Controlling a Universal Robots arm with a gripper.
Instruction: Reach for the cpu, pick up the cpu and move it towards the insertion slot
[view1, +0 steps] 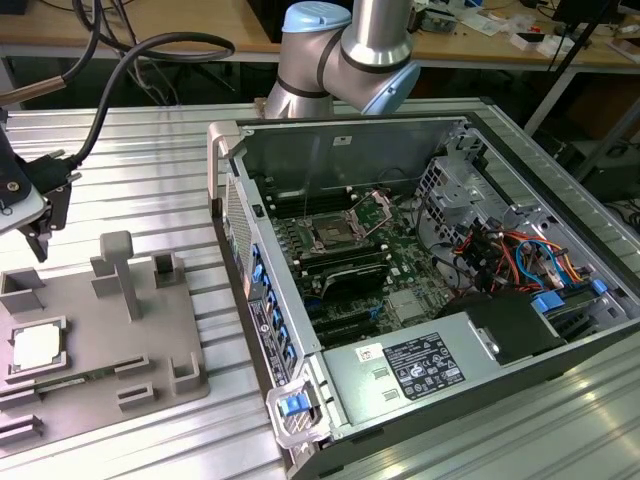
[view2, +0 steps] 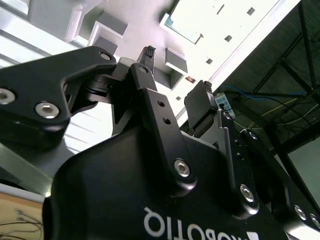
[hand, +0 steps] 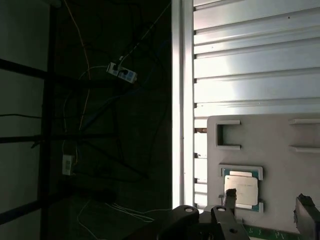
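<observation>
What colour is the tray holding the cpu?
Plain grey tray, best seen in the exterior view.

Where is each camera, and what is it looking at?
Exterior view: off the arm, looking down on the tray, cpu, computer and slot; the arm and gripper show.
First wrist view: on the arm, looking past the gripper at the cpu lying in the tray.
Second wrist view: on the arm, looking along the open gripper's fingers toward the tray.
Shared: exterior and first wrist views both show the cpu in its tray.

Smooth silvery metal cpu (hand: 244, 188); matt grey plastic tray (view1: 97, 342).
</observation>
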